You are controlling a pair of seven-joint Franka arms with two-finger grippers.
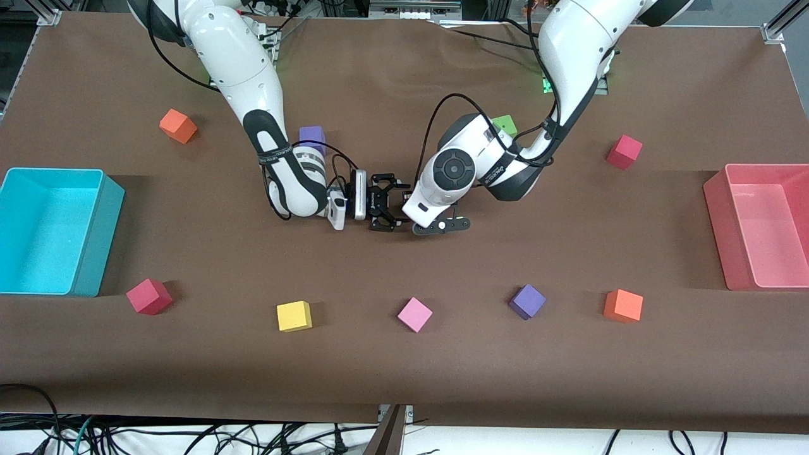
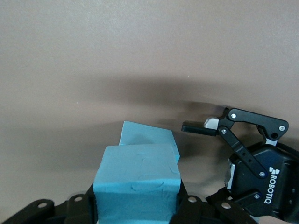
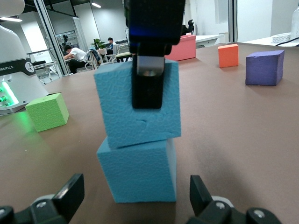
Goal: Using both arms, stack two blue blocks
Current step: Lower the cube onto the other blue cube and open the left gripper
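While left pincer (image 3: 148, 70) clamps upper blue block (image 3: 138, 100), lower blue block (image 3: 138, 170) beneath.

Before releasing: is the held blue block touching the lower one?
Touching. The right wrist view shows the upper blue block, in the left gripper, resting on the lower blue block.

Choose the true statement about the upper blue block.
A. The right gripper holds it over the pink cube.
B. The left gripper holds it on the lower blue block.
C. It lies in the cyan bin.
B: in the right wrist view the left gripper clamps the upper blue block, which sits on the lower blue block.
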